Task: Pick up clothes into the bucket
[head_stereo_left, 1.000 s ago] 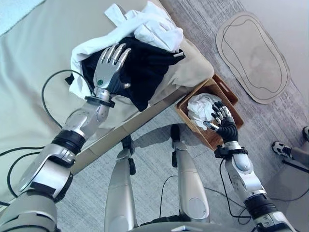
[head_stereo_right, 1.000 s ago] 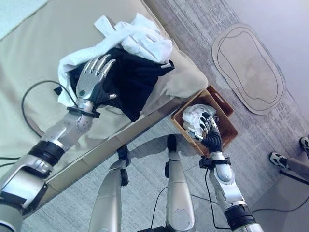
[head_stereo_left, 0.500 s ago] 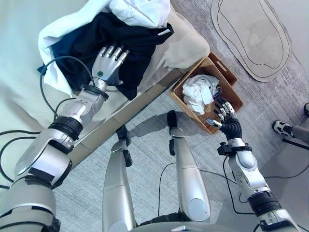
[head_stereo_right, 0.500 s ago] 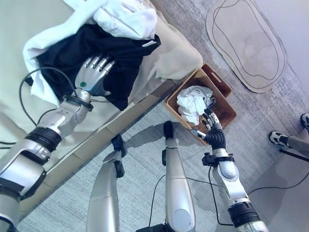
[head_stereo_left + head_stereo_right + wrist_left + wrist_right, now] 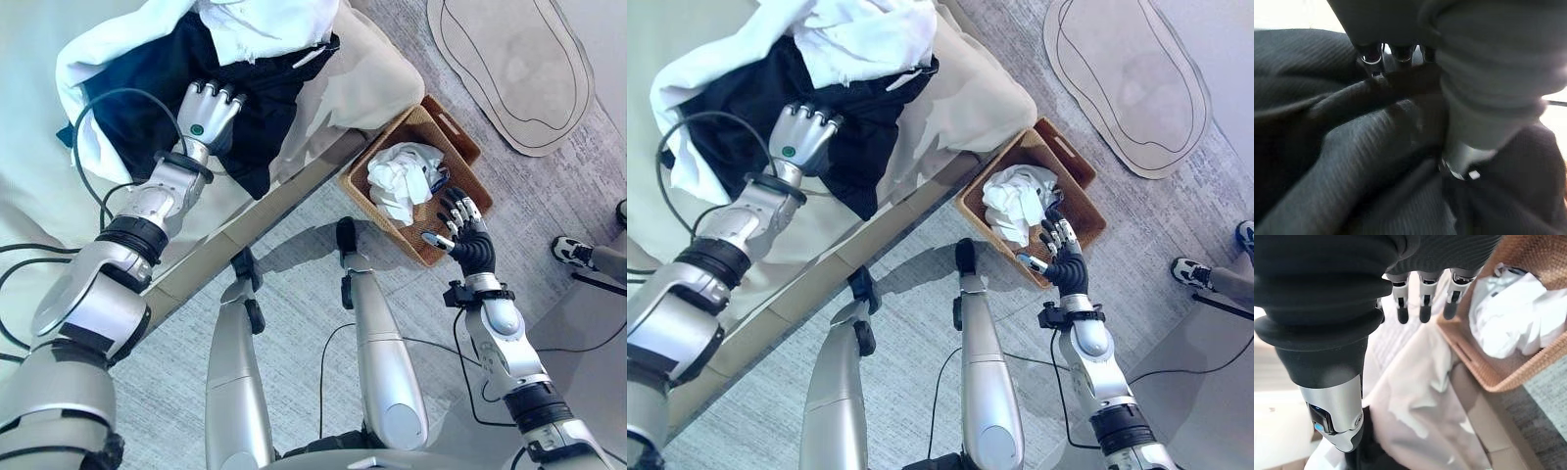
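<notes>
Partly done: you have one crumpled white garment (image 5: 402,181) in brown woven basket (image 5: 451,240). Left robot hand (image 5: 206,113) curls into black garment (image 5: 245,108) on beige bed (image 5: 49,211); white clothes (image 5: 260,20) remain. Right robot hand (image 5: 465,230) relaxed, empty, beside basket.

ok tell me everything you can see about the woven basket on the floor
The brown woven wicker basket is rectangular, with a slot handle in its far end wall. It sits upright on the grey carpet, angled against the corner of the beige bed. A crumpled white garment lies inside, filling roughly half of it. The right hand hovers by its near rim with relaxed fingers, holding nothing.
</notes>
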